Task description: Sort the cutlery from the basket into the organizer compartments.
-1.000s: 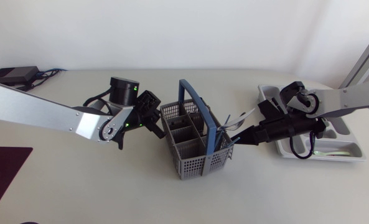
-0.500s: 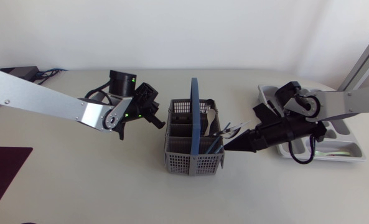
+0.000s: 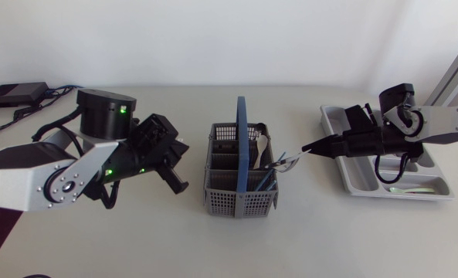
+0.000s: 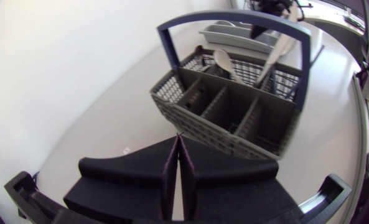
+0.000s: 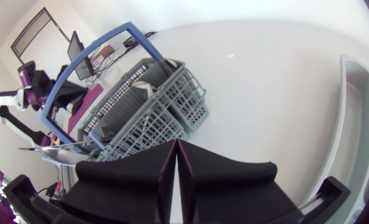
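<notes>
Left gripper (image 4: 178, 140) and right gripper (image 5: 175, 144) pressed closed; perforated grey plastic basket (image 3: 236, 203), arched blue handle.

No text, label, number or sign reads legibly on the basket (image 3: 240, 203), the organizer (image 3: 402, 196) or the worktop (image 3: 174, 239).

Your right gripper (image 5: 176, 144), fingers pressed together, points toward the blue-handled grey basket (image 5: 187, 99); the organizer (image 5: 353, 106) lies beside the gripper.
</notes>
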